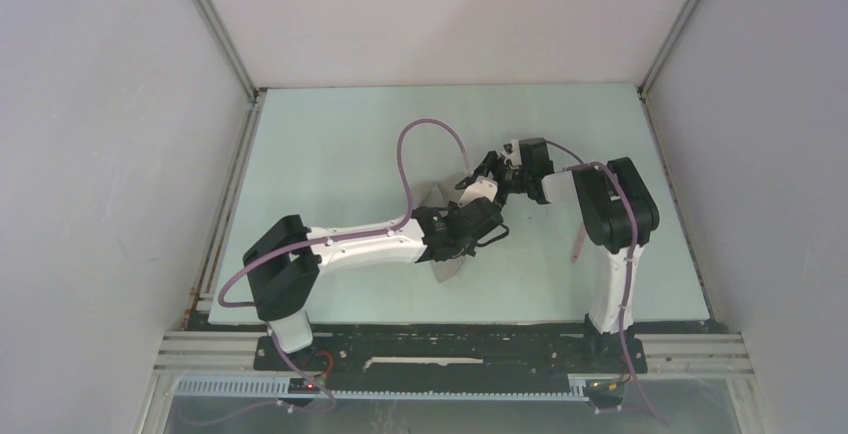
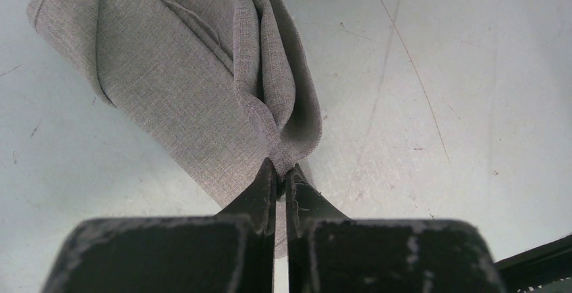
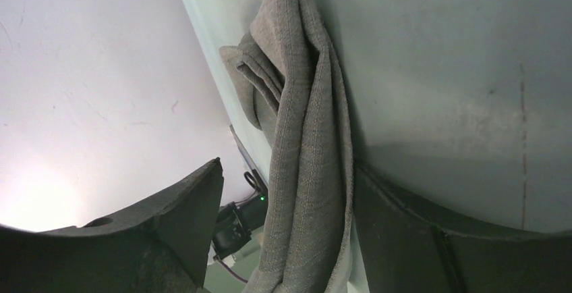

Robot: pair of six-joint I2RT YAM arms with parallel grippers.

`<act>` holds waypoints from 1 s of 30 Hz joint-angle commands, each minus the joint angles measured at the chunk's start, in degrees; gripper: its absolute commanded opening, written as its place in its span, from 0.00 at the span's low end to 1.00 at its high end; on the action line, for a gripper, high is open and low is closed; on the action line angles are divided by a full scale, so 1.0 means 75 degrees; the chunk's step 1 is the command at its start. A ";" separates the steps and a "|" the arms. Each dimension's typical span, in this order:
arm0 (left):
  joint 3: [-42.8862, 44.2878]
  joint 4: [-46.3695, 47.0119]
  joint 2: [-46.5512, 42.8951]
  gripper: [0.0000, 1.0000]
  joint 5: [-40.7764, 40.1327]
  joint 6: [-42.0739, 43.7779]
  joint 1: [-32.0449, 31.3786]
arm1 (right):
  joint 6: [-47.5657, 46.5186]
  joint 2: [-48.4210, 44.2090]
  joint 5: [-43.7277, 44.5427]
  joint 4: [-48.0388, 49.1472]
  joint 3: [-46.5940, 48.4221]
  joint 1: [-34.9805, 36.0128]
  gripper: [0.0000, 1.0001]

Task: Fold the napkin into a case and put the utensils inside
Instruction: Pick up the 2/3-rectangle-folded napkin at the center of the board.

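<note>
The taupe-grey napkin (image 2: 182,70) hangs bunched in loose folds above the table, and no case shape shows. My left gripper (image 2: 280,170) is shut on a gathered edge of it. In the right wrist view the napkin (image 3: 303,144) drapes between my right gripper's (image 3: 287,166) open jaws, resting against the right finger (image 3: 418,239) and apart from the left one. From above, both grippers meet mid-table: left (image 1: 478,236), right (image 1: 483,180), with cloth (image 1: 448,268) showing beneath. One thin pale pink utensil (image 1: 578,242) lies beside the right arm; other utensils are out of view.
The pale green table (image 1: 340,154) is walled on the left, back and right. A purple cable (image 1: 415,144) loops above the left arm. The right arm's elbow (image 1: 615,204) stands over the pink utensil's area.
</note>
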 commanded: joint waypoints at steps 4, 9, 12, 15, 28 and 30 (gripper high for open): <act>0.0225 0.0032 -0.0319 0.00 -0.0068 -0.0151 0.0012 | 0.0274 0.0293 -0.0041 0.0486 0.0304 -0.0118 0.66; 0.0272 0.0043 -0.0243 0.00 0.0037 -0.0143 0.0012 | 0.0373 0.0473 -0.0094 0.0582 0.0498 -0.0122 0.61; 0.0280 0.0049 -0.0220 0.00 0.0091 -0.0140 0.0012 | 0.0526 0.0554 -0.0093 0.0849 0.0499 -0.0145 0.56; 0.0332 0.0044 -0.0164 0.00 0.0214 -0.0117 0.0012 | 0.0649 0.0644 -0.0086 0.1023 0.0501 -0.0132 0.52; 0.0576 0.0111 0.0039 0.05 0.0728 -0.0054 0.0012 | 0.0266 0.0624 0.0112 0.0913 0.0575 -0.0020 0.14; 0.0534 0.0184 0.0053 0.19 0.1043 -0.0116 0.0064 | 0.0136 0.0527 0.0152 0.0990 0.0576 -0.0005 0.00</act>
